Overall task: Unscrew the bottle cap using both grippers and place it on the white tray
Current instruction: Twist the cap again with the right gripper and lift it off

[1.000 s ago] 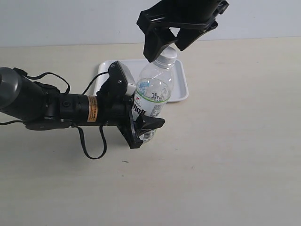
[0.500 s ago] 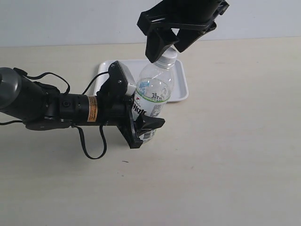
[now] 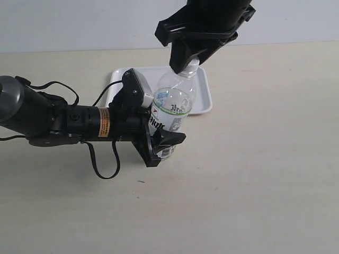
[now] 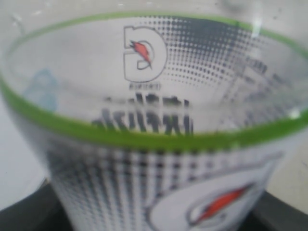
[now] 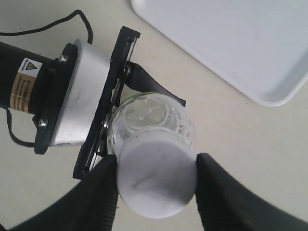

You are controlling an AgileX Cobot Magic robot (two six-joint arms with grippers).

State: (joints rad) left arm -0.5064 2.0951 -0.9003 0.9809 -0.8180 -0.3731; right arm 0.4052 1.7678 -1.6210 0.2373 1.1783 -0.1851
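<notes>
Exterior: left gripper (image 3: 161, 126) clamped on clear plastic bottle (image 3: 175, 100) at its labelled waist, upright near flat white tray (image 3: 205, 103); right gripper (image 3: 189, 62) down over the neck.
Left wrist: glossy label (image 4: 154, 144), green band, blurred.
Right wrist: black wedge jaws pressed against both sides of round white bottle cap (image 5: 156, 185), atop the bottle.

We counted one bottle (image 3: 172, 103), one bottle cap (image 5: 156, 175), one white tray (image 3: 204, 95), one table (image 3: 265, 185) and two grippers, namely the left gripper (image 3: 161, 119) and the right gripper (image 3: 189, 62).
</notes>
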